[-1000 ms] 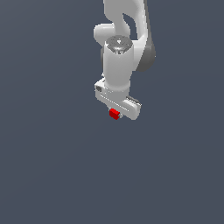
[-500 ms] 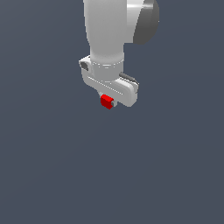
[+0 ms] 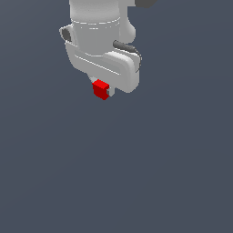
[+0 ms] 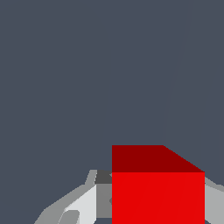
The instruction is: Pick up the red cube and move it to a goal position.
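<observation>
The small, plain, bright red cube (image 3: 100, 89) sat clamped under the white, blocky claw (image 3: 103, 92) of the pale grey robot arm (image 3: 97, 27), and the claw was clenched on it: in the wrist view the cube (image 4: 157, 188) filled the space between the light grey fingers (image 4: 81, 203), with one finger plainly pressed to its side and the other only glimpsed at the cube's far edge. The cube hung in the air against the flat slate-grey surface (image 3: 136, 173), touching nothing but the claw. No goal marker showed in either view, so how close the carry was to its end could not be told. The main risk, as I judged it, was slip: the cube was narrower than the claw and appeared to be held near the fingertips, so a quick swing or a sudden stop could twist it in the grip or let it drop. A second risk was releasing off target, since nothing visible marked the spot. Compared with half a second before, the arm and claw loomed larger and sat higher and further toward the exterior view's left in the frame, having come nearer the camera, while the cube kept the same place between the fingers.
</observation>
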Controlling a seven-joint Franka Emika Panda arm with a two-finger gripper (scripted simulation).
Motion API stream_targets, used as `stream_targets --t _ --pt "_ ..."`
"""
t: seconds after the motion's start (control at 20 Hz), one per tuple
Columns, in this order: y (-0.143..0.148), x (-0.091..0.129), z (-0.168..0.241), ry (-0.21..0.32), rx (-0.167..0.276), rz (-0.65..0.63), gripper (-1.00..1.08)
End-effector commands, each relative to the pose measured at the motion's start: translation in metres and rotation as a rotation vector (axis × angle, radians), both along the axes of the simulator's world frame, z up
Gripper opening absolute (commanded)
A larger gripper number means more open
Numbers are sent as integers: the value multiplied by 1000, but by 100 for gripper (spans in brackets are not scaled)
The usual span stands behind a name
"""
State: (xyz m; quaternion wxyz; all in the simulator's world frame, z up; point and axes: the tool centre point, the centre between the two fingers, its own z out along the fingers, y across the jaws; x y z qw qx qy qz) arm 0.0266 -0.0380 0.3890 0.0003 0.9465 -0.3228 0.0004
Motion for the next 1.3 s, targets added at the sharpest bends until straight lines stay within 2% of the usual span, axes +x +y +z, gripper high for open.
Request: stream_targets --t 0.0,0.65,1.25 --pt "-5 4 17 1 0 1 -100" --pt "-24 22 84 1 0 2 -100" --pt "-34 32 117 1 0 2 -100"
